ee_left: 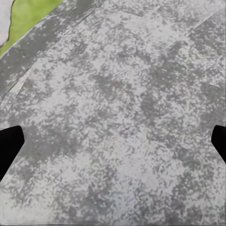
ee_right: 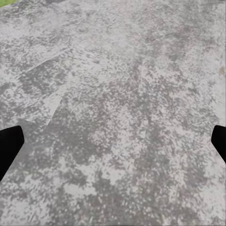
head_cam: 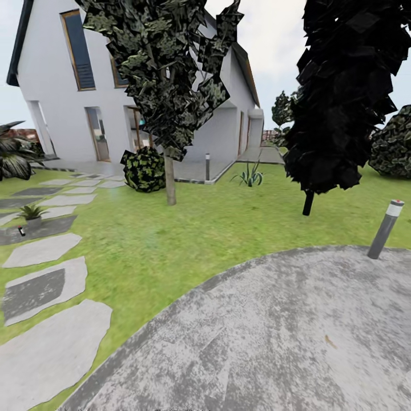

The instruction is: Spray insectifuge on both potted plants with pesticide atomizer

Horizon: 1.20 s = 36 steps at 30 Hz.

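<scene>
While the robot stands on the gravel patio, both pincers, the left and the right, hang spread and empty above it, the spray bottle lying far ahead beside a potted plant, presumably awaiting approach.

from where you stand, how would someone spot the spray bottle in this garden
Start at the white house and follow the grey stepping stones down the lawn's left side. One dark stone carries a small potted plant with pointed green leaves. The spray bottle lies just in front of that plant: a tiny dark thing with a pale tip, far smaller than the leaves beside it.
</scene>
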Tool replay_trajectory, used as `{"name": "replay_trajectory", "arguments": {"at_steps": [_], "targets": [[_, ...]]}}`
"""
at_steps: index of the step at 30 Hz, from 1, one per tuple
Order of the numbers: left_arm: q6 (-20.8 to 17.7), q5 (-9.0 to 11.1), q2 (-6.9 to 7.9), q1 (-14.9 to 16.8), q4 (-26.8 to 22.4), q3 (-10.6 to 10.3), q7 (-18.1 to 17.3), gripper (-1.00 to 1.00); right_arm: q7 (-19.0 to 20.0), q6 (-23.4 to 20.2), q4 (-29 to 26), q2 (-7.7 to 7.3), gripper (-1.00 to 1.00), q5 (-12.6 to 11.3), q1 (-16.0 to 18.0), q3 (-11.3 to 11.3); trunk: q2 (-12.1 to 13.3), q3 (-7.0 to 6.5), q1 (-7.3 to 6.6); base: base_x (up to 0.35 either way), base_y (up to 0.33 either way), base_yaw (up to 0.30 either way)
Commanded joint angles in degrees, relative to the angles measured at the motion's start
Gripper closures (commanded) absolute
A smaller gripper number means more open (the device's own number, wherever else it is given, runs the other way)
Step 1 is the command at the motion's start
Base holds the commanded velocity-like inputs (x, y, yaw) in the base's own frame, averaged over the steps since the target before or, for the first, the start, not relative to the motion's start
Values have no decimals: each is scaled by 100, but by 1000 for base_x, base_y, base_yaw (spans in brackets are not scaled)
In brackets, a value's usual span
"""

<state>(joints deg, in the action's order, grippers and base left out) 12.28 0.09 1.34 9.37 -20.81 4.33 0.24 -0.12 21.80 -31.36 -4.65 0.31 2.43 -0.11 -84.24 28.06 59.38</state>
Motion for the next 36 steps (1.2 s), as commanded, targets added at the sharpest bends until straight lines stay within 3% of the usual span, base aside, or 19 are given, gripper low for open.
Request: {"name": "replay_trajectory", "arguments": {"at_steps": [1, 36], "targets": [[20, -10, -7, 10, 7, 29, 2, -100, 0, 15, 9, -1, -100, 4, 0, 1, -44, 28, 22, 0, 0, 253], [20, -35, -2, 13, 16, 42, 2, -100, 3, 8, 25, -1, -100, 13, 1, 29, -1448, 784, 791, 0, 0, 253]]}}
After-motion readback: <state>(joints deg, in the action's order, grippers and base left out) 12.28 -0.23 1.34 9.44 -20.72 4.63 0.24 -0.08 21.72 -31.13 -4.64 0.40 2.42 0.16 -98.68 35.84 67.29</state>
